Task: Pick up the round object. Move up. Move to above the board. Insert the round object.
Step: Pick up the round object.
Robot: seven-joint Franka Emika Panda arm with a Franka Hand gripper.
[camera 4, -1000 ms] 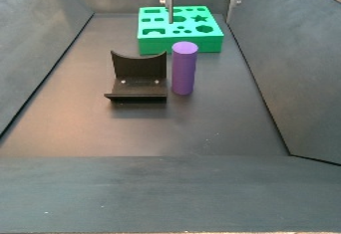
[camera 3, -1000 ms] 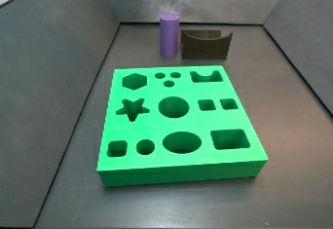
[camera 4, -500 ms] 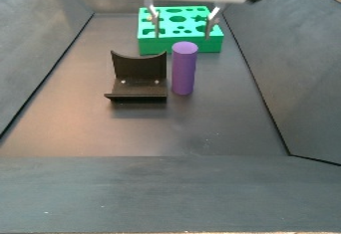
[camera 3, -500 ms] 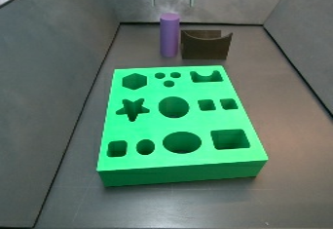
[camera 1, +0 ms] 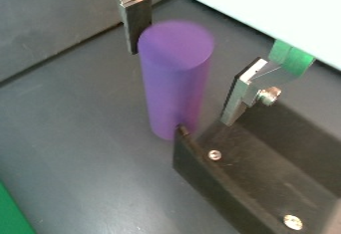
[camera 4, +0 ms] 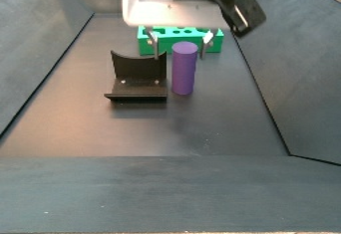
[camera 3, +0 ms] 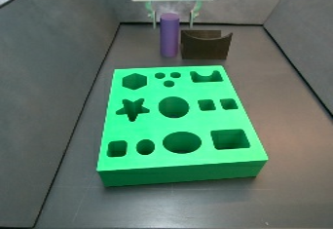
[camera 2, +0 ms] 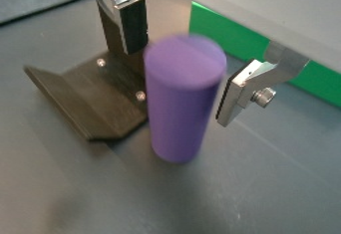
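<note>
Since approx 1 s ago we're dropping the tool [camera 2: 180, 57] from overhead to straddle the purple round object [camera 2: 180, 97]. Largest first: the green board [camera 3: 177, 124] is lying flat on the worktop [camera 4: 160, 148], holes empty, waiting for insertion. Round object is standing upright just beside the fixture [camera 4: 134, 78]. Tool is spread, fingers [camera 1: 134, 21] either side w/ gaps showing, nothing clamped yet. Fixture is crowding one finger, so we're watching clearance.
</note>
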